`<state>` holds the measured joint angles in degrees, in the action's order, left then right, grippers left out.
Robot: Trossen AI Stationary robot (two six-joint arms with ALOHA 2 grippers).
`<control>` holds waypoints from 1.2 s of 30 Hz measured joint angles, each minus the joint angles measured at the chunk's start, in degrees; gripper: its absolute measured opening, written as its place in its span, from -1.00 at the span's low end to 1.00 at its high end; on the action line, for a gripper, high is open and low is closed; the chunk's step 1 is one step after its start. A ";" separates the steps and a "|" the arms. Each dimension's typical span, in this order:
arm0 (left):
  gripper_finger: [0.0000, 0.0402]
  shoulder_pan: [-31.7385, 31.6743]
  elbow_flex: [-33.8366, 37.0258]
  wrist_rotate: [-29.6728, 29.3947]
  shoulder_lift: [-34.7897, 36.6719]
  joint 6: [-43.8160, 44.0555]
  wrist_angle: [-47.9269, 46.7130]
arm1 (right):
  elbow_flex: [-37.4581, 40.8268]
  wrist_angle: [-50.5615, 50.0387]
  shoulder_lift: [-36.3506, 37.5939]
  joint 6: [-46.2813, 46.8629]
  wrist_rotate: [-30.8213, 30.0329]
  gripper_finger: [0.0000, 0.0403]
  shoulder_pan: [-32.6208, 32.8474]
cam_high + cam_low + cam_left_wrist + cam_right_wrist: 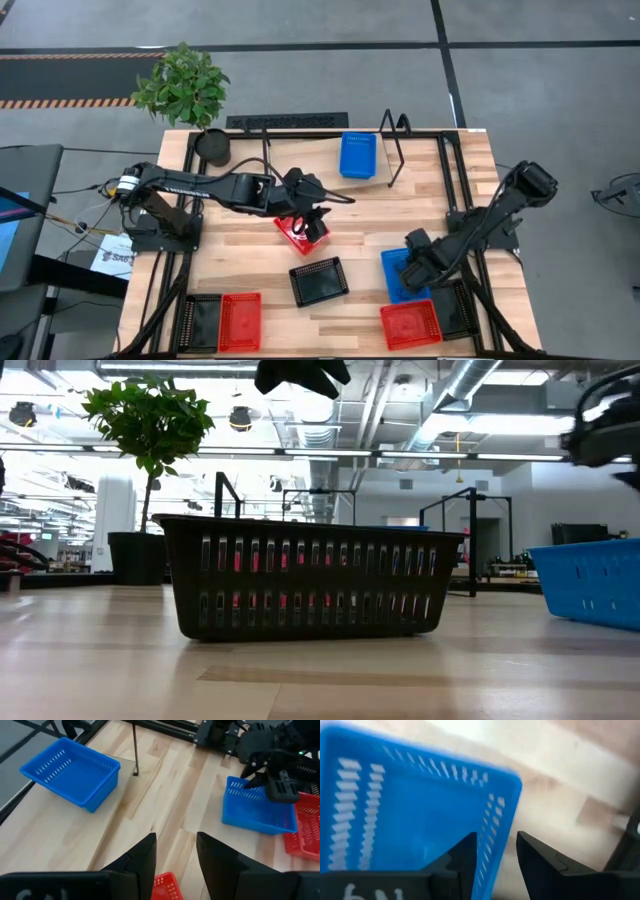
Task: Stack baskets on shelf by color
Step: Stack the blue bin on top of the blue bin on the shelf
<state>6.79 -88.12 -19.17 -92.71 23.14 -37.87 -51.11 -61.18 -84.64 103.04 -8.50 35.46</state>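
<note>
Eight baskets show from above: along the near left edge a black basket (pixel 200 322) touches a red basket (pixel 240 321), a second red basket (pixel 300 233) sits mid-table under the left gripper (pixel 313 225), whose fingers stand apart over its rim, and a lone black basket (pixel 319 281) lies nearer. One blue basket (pixel 358 155) rests on the shelf (pixel 420 160) at the far edge. At the right, the right gripper (pixel 413 268), fingers apart, is at a second blue basket (pixel 400 276), beside a third red basket (pixel 410 324) and a third black basket (pixel 455 305).

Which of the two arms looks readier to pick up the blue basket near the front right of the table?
The right one, probably. The right gripper hangs open at the rim of that blue basket, while the left gripper is busy over a red basket mid-table.
</note>
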 joint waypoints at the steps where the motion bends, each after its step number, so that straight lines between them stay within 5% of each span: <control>1: -0.36 0.00 0.00 -0.01 0.00 -0.03 -0.15 | -0.02 0.37 -0.06 -1.19 -0.67 -0.20 -1.08; 15: -0.36 0.00 0.00 -1.24 0.00 -0.03 -1.90 | -0.02 4.18 -0.09 -28.05 -15.21 -0.20 -24.37; 20: -0.36 0.00 0.01 -2.33 0.00 -0.37 -2.97 | -0.39 6.16 1.32 -36.39 -16.11 -0.20 -31.35; 30: -0.36 -0.02 6.79 -2.69 -0.31 -11.39 4.97 | -11.72 -4.71 14.50 -42.05 -20.72 -0.20 -30.72; 36: -0.36 -0.42 11.03 -2.46 -1.72 -6.93 21.26 | -12.50 -5.04 21.49 -39.80 -21.58 -0.20 -25.88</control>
<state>6.36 -77.09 -21.63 -94.42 16.21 -16.61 -63.61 -66.22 -63.15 63.24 -30.09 9.59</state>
